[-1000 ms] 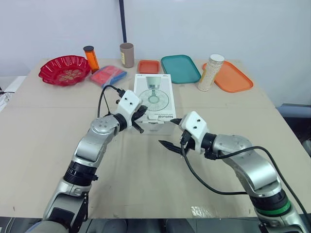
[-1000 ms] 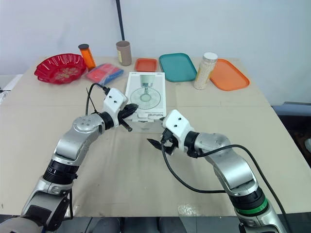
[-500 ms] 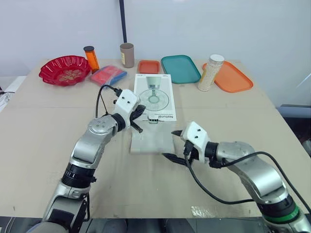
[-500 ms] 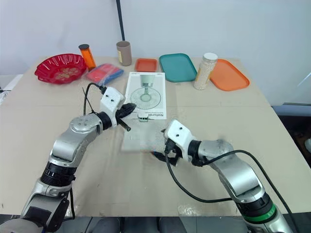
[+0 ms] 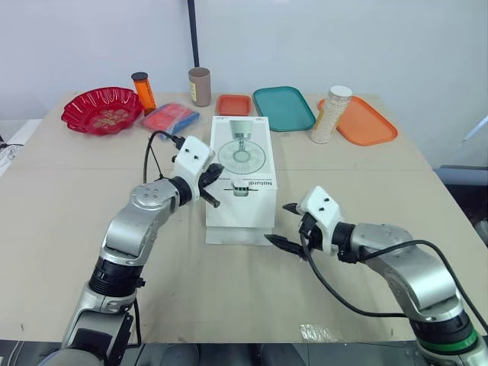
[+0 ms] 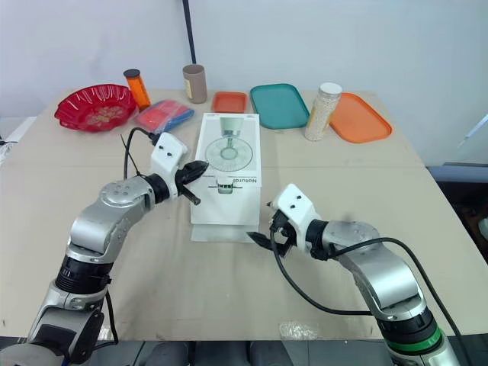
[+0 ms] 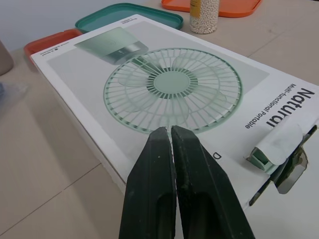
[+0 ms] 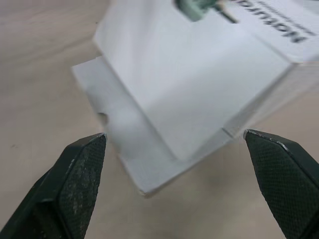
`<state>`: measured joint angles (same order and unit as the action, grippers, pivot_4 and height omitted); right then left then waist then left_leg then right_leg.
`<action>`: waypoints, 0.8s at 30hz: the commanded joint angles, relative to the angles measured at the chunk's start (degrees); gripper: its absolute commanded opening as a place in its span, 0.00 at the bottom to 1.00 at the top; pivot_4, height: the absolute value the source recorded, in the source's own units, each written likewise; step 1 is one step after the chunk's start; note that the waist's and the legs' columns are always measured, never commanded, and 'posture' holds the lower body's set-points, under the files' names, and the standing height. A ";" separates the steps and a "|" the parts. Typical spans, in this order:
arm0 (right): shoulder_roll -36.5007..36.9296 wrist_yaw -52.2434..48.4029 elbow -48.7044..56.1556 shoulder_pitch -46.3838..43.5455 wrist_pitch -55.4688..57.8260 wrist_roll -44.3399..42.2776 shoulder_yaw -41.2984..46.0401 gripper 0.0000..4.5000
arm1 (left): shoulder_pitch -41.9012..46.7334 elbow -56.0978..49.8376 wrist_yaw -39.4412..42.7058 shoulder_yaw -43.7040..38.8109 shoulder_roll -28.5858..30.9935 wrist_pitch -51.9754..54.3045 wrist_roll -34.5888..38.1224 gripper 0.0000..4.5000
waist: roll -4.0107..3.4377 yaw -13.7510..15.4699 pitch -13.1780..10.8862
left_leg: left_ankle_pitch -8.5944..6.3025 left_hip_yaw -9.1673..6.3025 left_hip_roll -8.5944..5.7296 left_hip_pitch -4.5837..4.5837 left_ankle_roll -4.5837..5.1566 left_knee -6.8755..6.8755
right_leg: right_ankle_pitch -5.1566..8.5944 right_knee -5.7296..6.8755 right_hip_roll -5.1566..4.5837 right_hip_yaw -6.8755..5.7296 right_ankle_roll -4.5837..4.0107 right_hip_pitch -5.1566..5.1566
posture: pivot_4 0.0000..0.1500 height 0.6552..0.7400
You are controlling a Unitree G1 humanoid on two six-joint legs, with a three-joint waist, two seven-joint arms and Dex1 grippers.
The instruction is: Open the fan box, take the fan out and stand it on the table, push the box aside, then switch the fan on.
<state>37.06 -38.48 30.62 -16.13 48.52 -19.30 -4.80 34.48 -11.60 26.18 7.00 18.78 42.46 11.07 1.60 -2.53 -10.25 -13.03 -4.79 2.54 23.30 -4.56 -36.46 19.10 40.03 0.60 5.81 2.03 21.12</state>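
The white fan box [image 5: 242,152] lies flat mid-table, a fan printed on its top. Its near end flap [image 5: 238,217] is folded out and down, and the flap's edge rests on the table. A small green tab [image 7: 264,154] sticks out at the top of that end. My left gripper [image 5: 217,171] is shut with nothing in it, its tips over the box's left top edge [image 7: 170,130]. My right gripper [image 5: 280,223] stands open just right of the flap, which lies before its fingers in the right wrist view [image 8: 129,149].
Along the table's far edge stand a red bowl [image 5: 101,109], an orange bottle [image 5: 142,90], a red-blue packet [image 5: 169,117], a beige cup [image 5: 199,85], a small orange tray [image 5: 233,104], a teal tray [image 5: 283,107], a bead jar [image 5: 330,114] and an orange tray [image 5: 358,120].
The box's near end flap has swung out and down onto the table. My right gripper has drawn back toward me and to the right. The left gripper shifted slightly left.
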 commanded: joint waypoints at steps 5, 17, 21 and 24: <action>-3.81 4.12 0.56 -1.37 3.06 -2.00 0.65 1.00 | 2.71 3.45 1.63 1.79 0.19 -3.23 -1.31 0.04 | 0.00 -0.05 0.00 | 0.00 0.00 0.00 -0.01 0.00 0.00 | 0.00 0.01 0.01 0.00 0.00 0.00 | 1.00 1.00; -5.23 3.66 0.73 -1.46 2.83 -3.30 -0.12 1.00 | 3.93 4.56 1.90 1.89 0.10 -0.84 -1.58 0.04 | 0.00 -0.04 0.00 | 0.00 0.00 0.00 0.00 0.00 0.00 | 0.00 0.00 0.00 -0.01 0.00 0.01 | 1.00 1.00; -5.03 3.37 1.24 -1.24 2.96 -4.12 0.36 1.00 | 3.67 4.16 1.81 1.98 0.20 -0.22 -1.70 0.04 | 0.00 -0.04 0.00 | 0.00 0.00 0.00 0.00 0.00 0.00 | 0.00 0.00 0.00 0.00 0.00 0.00 | 1.00 1.00; -4.78 3.12 1.28 -1.20 3.03 -4.57 0.66 1.00 | 3.46 3.95 1.71 2.10 0.00 -0.16 -1.71 0.04 | 0.00 -0.04 0.00 | 0.00 0.00 0.00 -0.01 0.00 0.00 | 0.00 0.00 0.00 -0.01 0.00 0.00 | 1.00 1.00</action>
<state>31.83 -34.94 30.12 -17.18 52.08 -22.91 -4.92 37.31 -6.23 27.93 9.09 18.84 41.78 9.49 1.59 -2.57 -10.25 -13.03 -4.79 2.54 23.30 -4.56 -36.46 19.10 40.03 0.60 5.81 2.03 21.13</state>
